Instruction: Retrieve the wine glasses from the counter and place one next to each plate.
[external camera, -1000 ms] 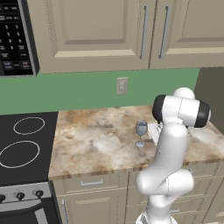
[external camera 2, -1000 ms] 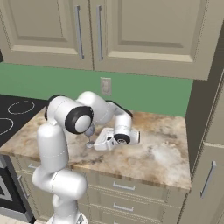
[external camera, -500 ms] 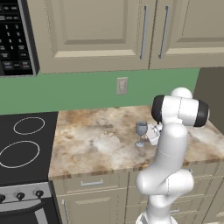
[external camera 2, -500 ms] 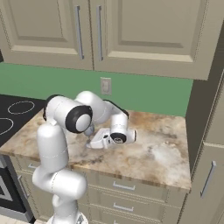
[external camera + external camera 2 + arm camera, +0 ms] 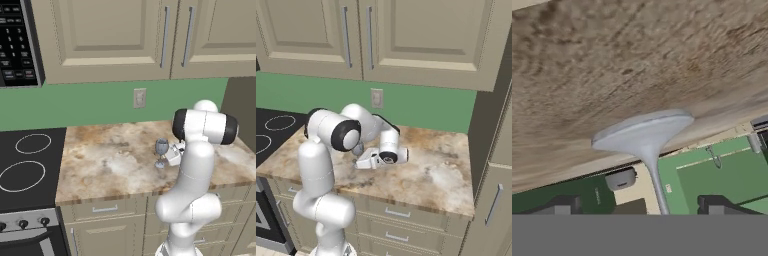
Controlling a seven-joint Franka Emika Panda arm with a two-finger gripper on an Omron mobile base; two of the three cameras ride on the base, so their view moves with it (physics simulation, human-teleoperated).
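Step in hand is the first pickup: wine glass (image 5: 161,151) upright on the desk (image 5: 110,160) near its front edge, stem between my jaws, which stand open and grip nothing; next I judge: close squarely on the stem, lift straight

Wine glass (image 5: 161,150): translucent grey-blue glass, smooth, faint sheen; foot (image 5: 643,134) matt pale grey up close. Desk (image 5: 115,160): mottled tan-brown stone, polished. Cabinets (image 5: 105,35): beige painted panels, satin, brushed metal handles (image 5: 163,37). Wall (image 5: 90,105): flat matt green. Stove top (image 5: 25,165): glossy black.
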